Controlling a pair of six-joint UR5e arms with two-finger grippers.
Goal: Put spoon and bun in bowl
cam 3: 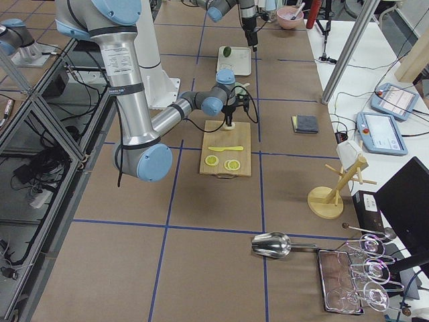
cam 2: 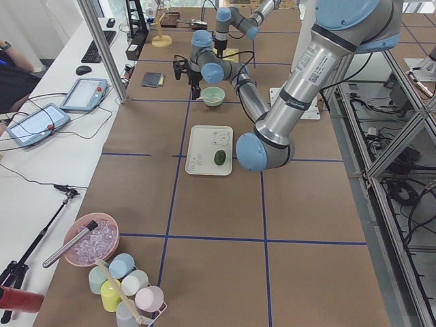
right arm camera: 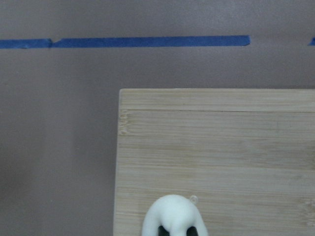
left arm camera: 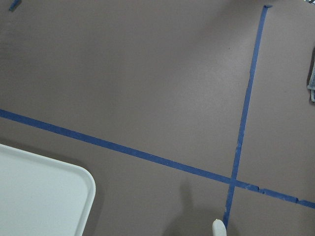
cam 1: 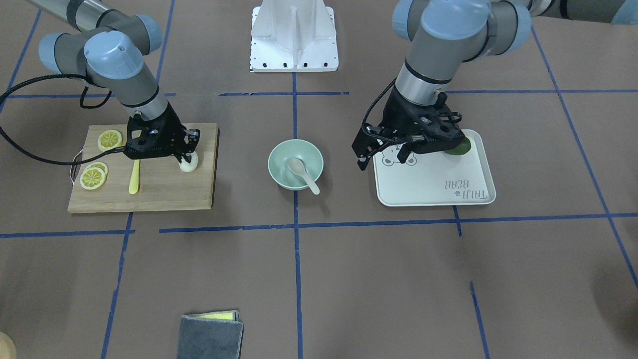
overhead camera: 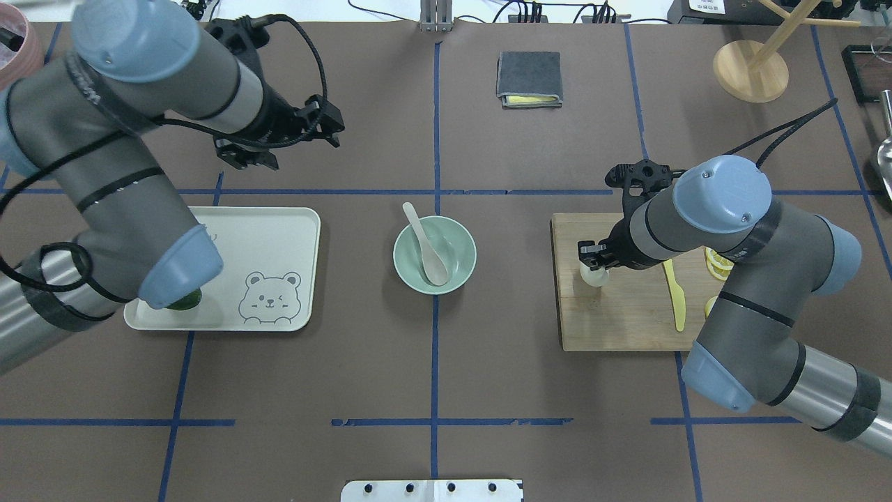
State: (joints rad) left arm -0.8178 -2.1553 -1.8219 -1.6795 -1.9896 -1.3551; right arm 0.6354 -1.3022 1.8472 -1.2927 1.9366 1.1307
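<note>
Two grippers, two different states. On the robot's right, black two-finger right gripper (cam 1: 188,160) down over the small round cream-white steamed bun (cam 1: 190,164), pinching it at the sides. In the right wrist view, dark fingertips (right arm camera: 162,230) sunk into the white dough.

Bun low on the rectangular pale wooden cutting board (cam 1: 164,192), near the edge facing the table's centre. Impossible to tell whether touching the wood or just off it. Also on that board: a yellow plastic knife (cam 1: 134,177) and round yellow lemon slices (cam 1: 93,178), well apart from the bun.

In the middle of the table, the round pale mint-green plastic bowl (cam 1: 277,158). Small off-white plastic soup spoon (cam 1: 302,173) already inside, scoop on the bottom, handle leaning out over the rim.

On the robot's left, left gripper (cam 1: 380,159) spread wide and holding nothing. Hanging above the table by a corner of the white rectangular bear-print tray (cam 1: 433,187). Dark green lime (cam 1: 461,148) near another corner of the tray, partly hidden by the gripper.
</note>
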